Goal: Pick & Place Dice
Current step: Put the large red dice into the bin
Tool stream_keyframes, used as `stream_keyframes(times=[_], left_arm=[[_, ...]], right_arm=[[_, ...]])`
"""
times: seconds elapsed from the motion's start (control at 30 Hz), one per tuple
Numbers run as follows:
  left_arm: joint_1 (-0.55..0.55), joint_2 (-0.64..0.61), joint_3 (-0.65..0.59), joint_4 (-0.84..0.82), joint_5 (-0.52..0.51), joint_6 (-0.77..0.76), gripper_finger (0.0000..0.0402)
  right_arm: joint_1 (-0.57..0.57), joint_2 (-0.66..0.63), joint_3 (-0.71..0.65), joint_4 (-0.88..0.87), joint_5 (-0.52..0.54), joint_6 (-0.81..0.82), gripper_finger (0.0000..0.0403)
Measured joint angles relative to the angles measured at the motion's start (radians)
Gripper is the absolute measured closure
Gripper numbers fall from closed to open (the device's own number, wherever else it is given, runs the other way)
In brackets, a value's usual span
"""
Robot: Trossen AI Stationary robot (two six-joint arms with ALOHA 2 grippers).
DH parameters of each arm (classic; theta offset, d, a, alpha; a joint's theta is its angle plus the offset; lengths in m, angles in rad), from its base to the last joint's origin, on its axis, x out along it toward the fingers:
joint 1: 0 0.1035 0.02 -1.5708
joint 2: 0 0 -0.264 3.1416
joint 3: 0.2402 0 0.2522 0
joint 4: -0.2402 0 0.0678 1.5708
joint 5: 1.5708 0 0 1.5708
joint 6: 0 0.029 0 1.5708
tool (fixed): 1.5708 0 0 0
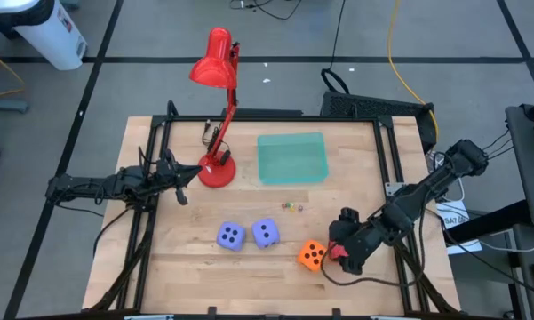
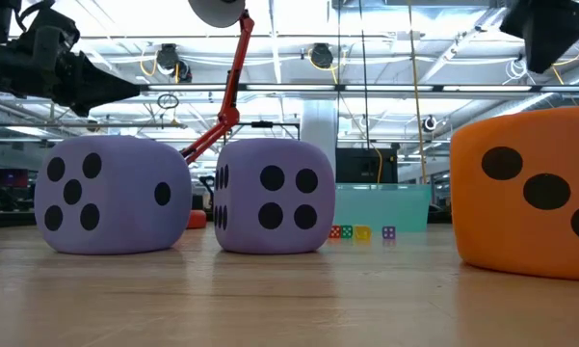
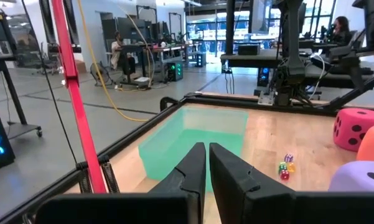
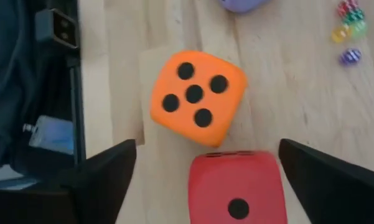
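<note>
The red die (image 4: 236,190) lies on the table between the wide-open fingers of my right gripper (image 4: 208,149), which hangs above it pointing down, near the table's near right corner (image 1: 342,242). A gap shows on only one side of the die. The orange die (image 4: 197,96) sits right beside the red one (image 1: 311,255). Two lavender-blue dice (image 1: 231,236) (image 1: 266,233) stand side by side left of it (image 2: 111,193) (image 2: 270,196). My left gripper (image 3: 206,158) is shut and waits by the lamp base at the table's left (image 1: 182,173).
A teal tray (image 1: 291,158) lies at the table's far middle. A red desk lamp (image 1: 218,164) stands left of it, close to my left gripper. Several tiny coloured dice (image 1: 290,206) lie between the tray and the foam dice. A black frame (image 1: 391,160) rims the table.
</note>
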Motion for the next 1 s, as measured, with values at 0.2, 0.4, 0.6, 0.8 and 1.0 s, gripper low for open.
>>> stream_keyframes(times=[0.2, 0.4, 0.6, 0.8, 1.0], left_arm=[[0.0, 0.0, 0.0, -0.002, 0.0, -0.008, 0.0371], [0.0, 0.0, 0.0, -0.017, 0.0, -0.008, 0.0371], [0.0, 0.0, 0.0, -0.017, 0.0, 0.016, 0.0371], [0.0, 0.0, 0.0, -0.024, 0.0, 0.016, 0.0371], [0.0, 0.0, 0.0, -0.024, 0.0, 0.016, 0.0371]], right_arm=[[0.0, 0.0, 0.0, -0.054, -0.072, 0.036, 0.0023], [0.0, -0.001, -0.024, -0.104, -0.076, 0.064, 0.0025], [0.0, 0.0, -0.085, -0.123, -0.084, 0.06, 0.0025], [0.0, 0.0, -0.148, -0.073, -0.108, 0.061, 0.0026], [0.0, -0.002, -0.21, 0.006, -0.134, 0.06, 0.0026]])
